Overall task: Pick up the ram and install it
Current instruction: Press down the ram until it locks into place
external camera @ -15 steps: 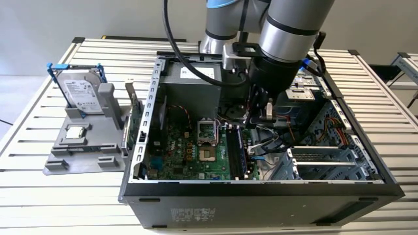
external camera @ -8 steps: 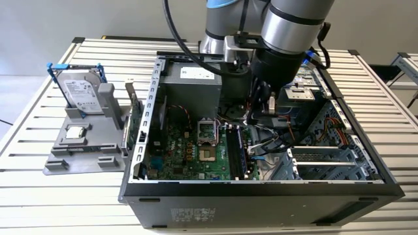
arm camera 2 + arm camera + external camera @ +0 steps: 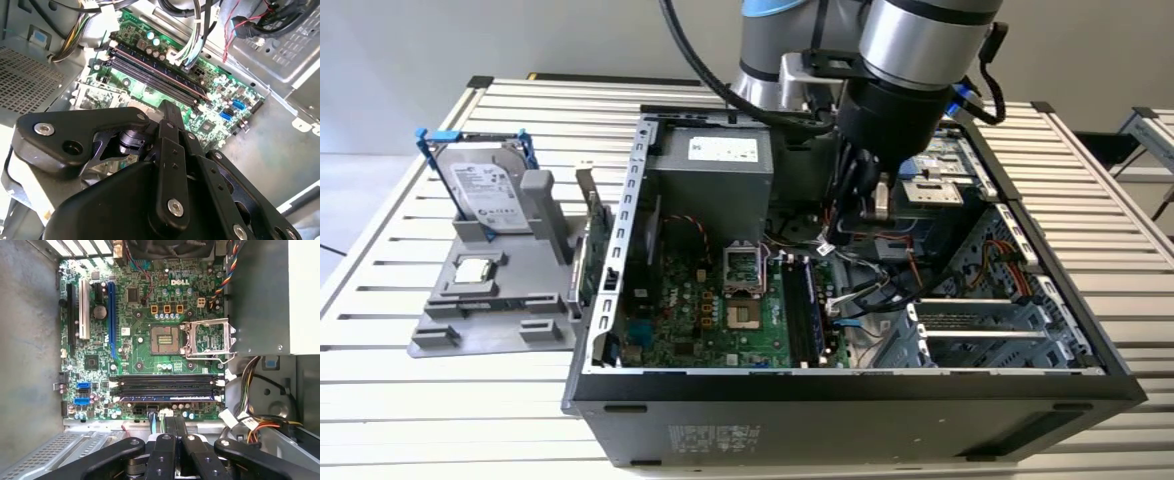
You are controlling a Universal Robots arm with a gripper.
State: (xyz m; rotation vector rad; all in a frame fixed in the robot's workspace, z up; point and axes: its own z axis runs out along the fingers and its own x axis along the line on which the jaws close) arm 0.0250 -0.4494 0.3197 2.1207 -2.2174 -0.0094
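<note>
Pincer [image 3: 174,437]: clenched, empty, above the slots.
Ram [image 3: 167,397]: seated in one memory slot; judge latches closed.

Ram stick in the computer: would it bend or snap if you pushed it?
Probably stiff, not floppy: the ram is a thin flat board. Likely light, being so slim. A sideways push might snap it, since it stands on edge on the motherboard.

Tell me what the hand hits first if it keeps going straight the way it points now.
Probably the green motherboard, near the long black memory slots, one of which holds the dark blue-green ram stick. The black hand points down into the open case; depth is unclear.
</note>
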